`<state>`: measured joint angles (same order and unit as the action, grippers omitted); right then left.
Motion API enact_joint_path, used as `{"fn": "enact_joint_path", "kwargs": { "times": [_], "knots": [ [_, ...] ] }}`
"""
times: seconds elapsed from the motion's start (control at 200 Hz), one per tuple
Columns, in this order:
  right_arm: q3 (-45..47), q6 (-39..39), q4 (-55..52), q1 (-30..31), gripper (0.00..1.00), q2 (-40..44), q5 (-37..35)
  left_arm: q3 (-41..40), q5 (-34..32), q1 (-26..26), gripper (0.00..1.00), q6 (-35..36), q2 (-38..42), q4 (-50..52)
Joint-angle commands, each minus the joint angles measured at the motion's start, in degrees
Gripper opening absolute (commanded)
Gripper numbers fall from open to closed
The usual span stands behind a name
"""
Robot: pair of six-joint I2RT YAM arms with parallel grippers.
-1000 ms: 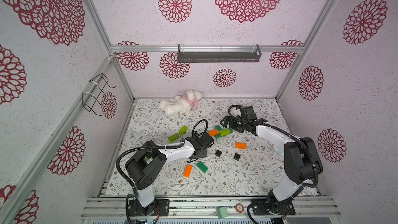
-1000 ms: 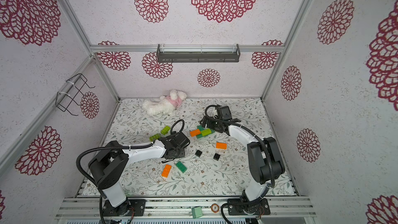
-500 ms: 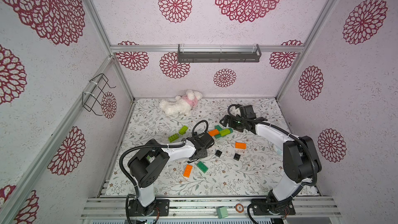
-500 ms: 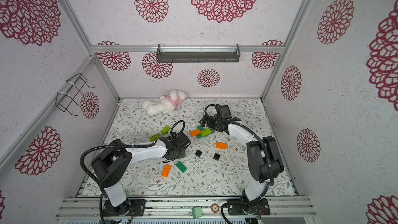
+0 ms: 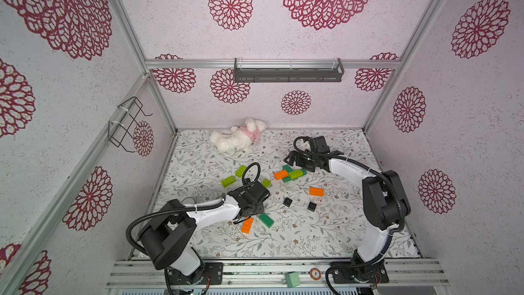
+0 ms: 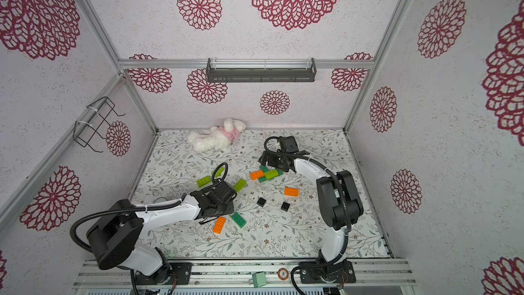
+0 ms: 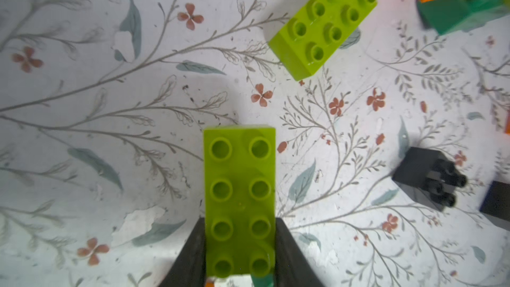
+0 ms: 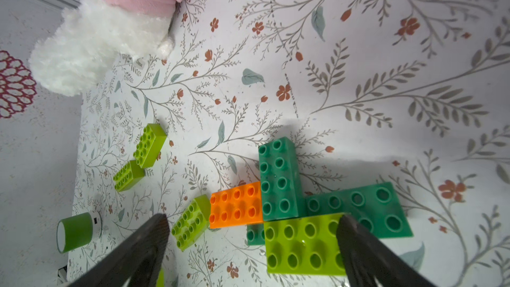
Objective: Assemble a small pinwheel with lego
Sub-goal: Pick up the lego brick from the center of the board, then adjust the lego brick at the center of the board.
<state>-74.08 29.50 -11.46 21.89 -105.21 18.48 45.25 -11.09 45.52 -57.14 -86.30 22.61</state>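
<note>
Floral mat [image 5: 312, 231], rosette-papered walls [image 5: 283, 38] (plush [image 5: 235, 140] by the far wall). The left gripper [image 7: 240, 225] clamps a lime brick [image 7: 239, 178]; the right gripper [image 8: 252, 218], jaws wide apart, hangs over joined bricks [image 8: 278, 180], seemingly not touching.

I'm looking down into a robot lab's test cell, not anybody's home: aluminium frame posts [image 5: 124, 22] are boxing in walls [image 5: 175, 9] that are wearing printed red medallions [image 5: 230, 4], and a floral mat [image 5: 312, 236] is standing in for a tabletop. Two white-and-black arms, the left arm [image 5: 209, 214] and the right arm [image 5: 348, 168], are sitting bolted to a slotted metal base rail [image 5: 269, 271] at the front. A grey shelf [image 5: 287, 74], a wire basket [image 5: 124, 126], a plush toy [image 5: 229, 141] and scattered lego [image 5: 316, 191] are reading as staged props.
</note>
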Motion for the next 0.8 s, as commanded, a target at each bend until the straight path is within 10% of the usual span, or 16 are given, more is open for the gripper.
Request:
{"fn": "enact_joint_path", "kwargs": {
  "times": [0.0, 0.796],
  "knots": [
    [0.4, -1.3, 0.0, 0.5, 0.98, 0.7, 1.6, -2.5, 2.5, -3.4, 0.22, 2.1, 5.4, -4.1],
    [13.5, 6.9, 6.5, 3.0, 0.99, 9.1, 6.0, -0.6, 11.5, -11.3, 0.23, 11.6, 8.8, -5.9]
  ]
}}
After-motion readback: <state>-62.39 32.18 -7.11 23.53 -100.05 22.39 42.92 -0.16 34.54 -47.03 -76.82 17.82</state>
